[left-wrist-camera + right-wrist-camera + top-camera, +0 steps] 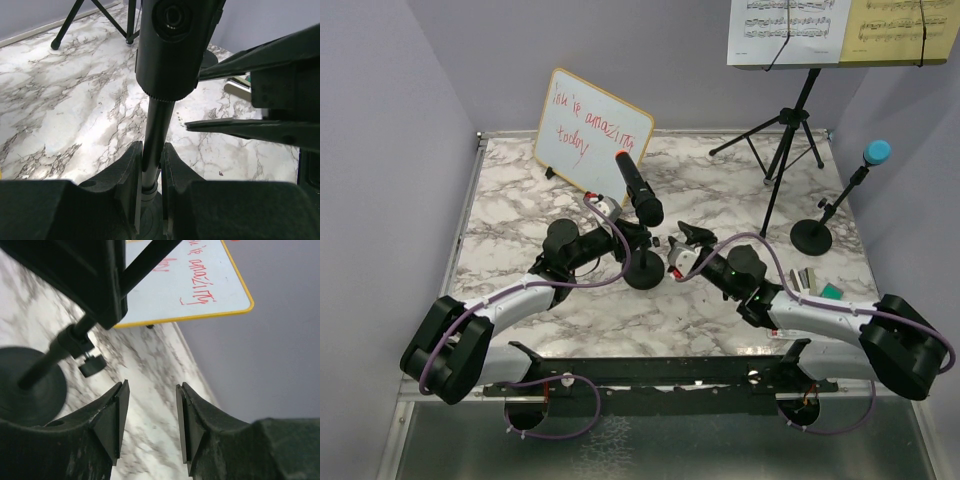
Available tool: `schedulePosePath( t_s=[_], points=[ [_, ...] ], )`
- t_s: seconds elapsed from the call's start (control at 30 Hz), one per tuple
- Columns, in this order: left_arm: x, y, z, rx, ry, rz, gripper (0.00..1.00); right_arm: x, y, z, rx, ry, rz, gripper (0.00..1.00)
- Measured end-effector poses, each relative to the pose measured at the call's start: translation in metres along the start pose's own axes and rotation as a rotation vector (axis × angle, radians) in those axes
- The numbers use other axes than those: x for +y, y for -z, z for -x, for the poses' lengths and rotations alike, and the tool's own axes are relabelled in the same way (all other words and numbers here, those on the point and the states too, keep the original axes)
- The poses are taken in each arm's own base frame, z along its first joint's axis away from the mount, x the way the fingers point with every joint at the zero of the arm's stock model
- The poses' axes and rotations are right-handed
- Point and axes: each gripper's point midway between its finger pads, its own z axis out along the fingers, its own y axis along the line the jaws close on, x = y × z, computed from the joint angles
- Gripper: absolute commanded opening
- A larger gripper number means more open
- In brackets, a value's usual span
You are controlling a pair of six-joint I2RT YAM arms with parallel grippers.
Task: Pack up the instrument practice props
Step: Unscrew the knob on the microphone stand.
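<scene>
A black microphone [639, 192] leans in a small holder with a round black base [643, 271] at mid table. My left gripper [624, 234] is shut on that holder's thin stem [155, 131], just under the microphone's body [171, 45]. My right gripper [671, 252] stands open and empty just right of the base [29, 386]; its jaws frame bare marble. A blue-headed microphone [876, 152] stands in a second holder [812, 236] at the right. The tripod music desk [790, 130] at the back right carries white sheet music [788, 25] and yellow sheet music [905, 25].
A wood-framed whiteboard [592, 130] with red writing leans at the back left, behind the black microphone. A small stapler and ruler [820, 287] lie by the right arm. The marble table [510, 220] is bounded by grey walls on three sides.
</scene>
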Motion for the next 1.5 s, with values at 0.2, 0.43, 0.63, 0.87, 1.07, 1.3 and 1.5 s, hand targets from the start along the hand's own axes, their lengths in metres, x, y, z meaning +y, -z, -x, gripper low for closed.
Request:
schedulePosePath(
  t_s=[0.2,0.43,0.63,0.87,1.07,1.3,1.5],
  points=[
    [0.0,0.0,0.0,0.001,-0.019,-0.007,0.0,-0.009,0.008,0.039,-0.134,-0.363,-0.023,0.51],
    [0.0,0.0,-0.001,0.002,-0.043,-0.014,0.0,-0.013,0.0,0.064,-0.244,-0.702,-0.043,0.53],
    [-0.001,0.0,-0.003,0.01,-0.054,-0.02,0.0,-0.02,-0.02,0.092,-0.34,-0.837,-0.001,0.53],
    [-0.002,0.0,-0.005,0.017,-0.063,-0.033,0.0,-0.033,-0.034,0.112,-0.408,-0.9,0.003,0.52],
    [-0.003,0.0,-0.008,0.027,-0.065,-0.042,0.0,-0.031,-0.043,0.111,-0.401,-0.93,0.01,0.43],
    [-0.003,0.001,-0.009,0.032,-0.067,-0.044,0.1,-0.034,-0.044,0.102,-0.385,-0.922,-0.03,0.02],
    [-0.004,0.0,-0.012,0.041,-0.061,-0.042,0.28,-0.033,-0.038,0.097,-0.392,-0.892,-0.052,0.01]
  ],
)
